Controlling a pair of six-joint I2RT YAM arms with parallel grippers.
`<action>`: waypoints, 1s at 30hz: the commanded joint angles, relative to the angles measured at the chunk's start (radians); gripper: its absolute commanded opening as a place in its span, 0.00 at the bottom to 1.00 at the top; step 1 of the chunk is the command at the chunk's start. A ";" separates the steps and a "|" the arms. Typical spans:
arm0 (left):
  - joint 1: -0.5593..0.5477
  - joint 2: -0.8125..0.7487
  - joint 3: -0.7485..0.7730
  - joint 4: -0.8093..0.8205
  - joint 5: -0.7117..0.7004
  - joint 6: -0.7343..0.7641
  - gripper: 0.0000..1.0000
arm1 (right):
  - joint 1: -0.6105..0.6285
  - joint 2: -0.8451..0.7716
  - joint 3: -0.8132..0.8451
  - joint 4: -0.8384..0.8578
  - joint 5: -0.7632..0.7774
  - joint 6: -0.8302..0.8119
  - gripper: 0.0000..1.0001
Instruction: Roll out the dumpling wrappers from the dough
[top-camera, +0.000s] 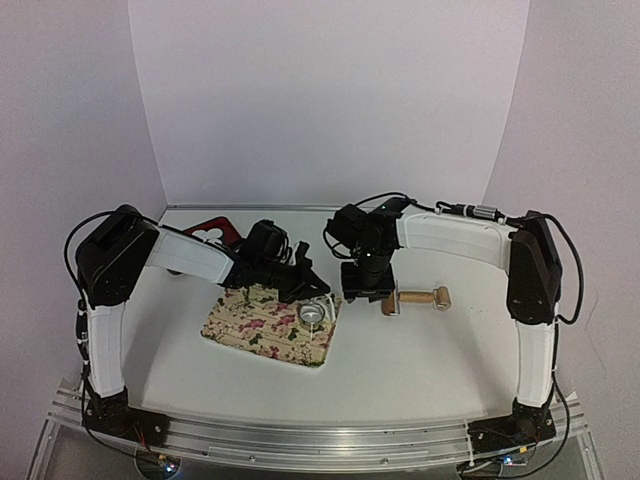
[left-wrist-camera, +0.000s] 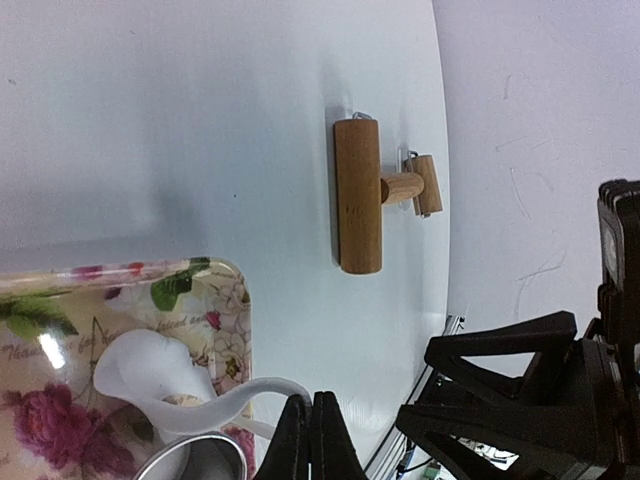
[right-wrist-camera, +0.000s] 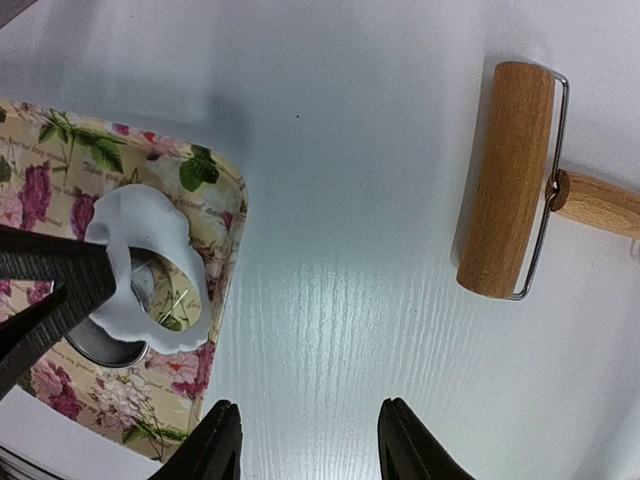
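The dough (right-wrist-camera: 147, 222) is a thin white irregular sheet with a round hole. It hangs partly lifted over a metal ring (right-wrist-camera: 105, 345) on the flowered tray (right-wrist-camera: 218, 175). My left gripper (left-wrist-camera: 310, 402) is shut on the dough's (left-wrist-camera: 150, 372) edge, and a white strip runs up to its tips. In the top view the left gripper (top-camera: 306, 290) stands over the tray's (top-camera: 250, 338) right end. My right gripper (right-wrist-camera: 310, 405) is open over bare table, right of the tray and apart from the dough. The dumpling wrappers are on the dark red object at the back left.
A wooden rolling pin (top-camera: 415, 299) lies on the table right of the tray, just beyond my right gripper (top-camera: 368, 292); it also shows in the left wrist view (left-wrist-camera: 358, 195). A dark red object (top-camera: 210, 230) sits at the back left behind the left arm.
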 joint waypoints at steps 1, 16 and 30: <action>0.031 0.012 0.048 0.070 0.008 -0.020 0.00 | 0.003 -0.077 -0.034 0.039 0.026 0.018 0.47; 0.099 -0.077 -0.028 0.152 0.007 -0.015 0.00 | 0.003 -0.079 -0.033 0.059 0.027 0.014 0.47; 0.180 -0.421 -0.293 -0.001 -0.064 0.053 0.00 | 0.003 -0.095 -0.028 0.076 0.042 -0.007 0.48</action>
